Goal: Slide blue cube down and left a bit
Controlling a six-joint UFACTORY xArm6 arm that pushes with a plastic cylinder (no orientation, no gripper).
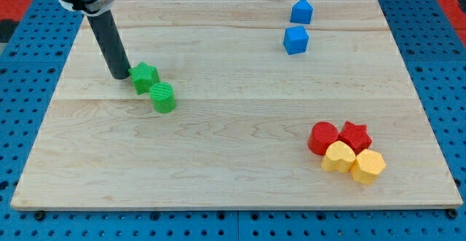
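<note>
The blue cube [295, 40] sits on the wooden board [233, 146] near the view's top, right of centre. A second blue block [301, 11], pointed like a pentagon, sits just above it. My tip [119, 76] rests on the board at the view's upper left, far to the left of the blue cube. It is right next to the left side of a green star block [144, 76].
A green cylinder [163, 97] sits just below and right of the green star. At the lower right a red cylinder [323, 138], a red star [355, 135], a yellow heart [338, 157] and a yellow hexagon [368, 167] are bunched together.
</note>
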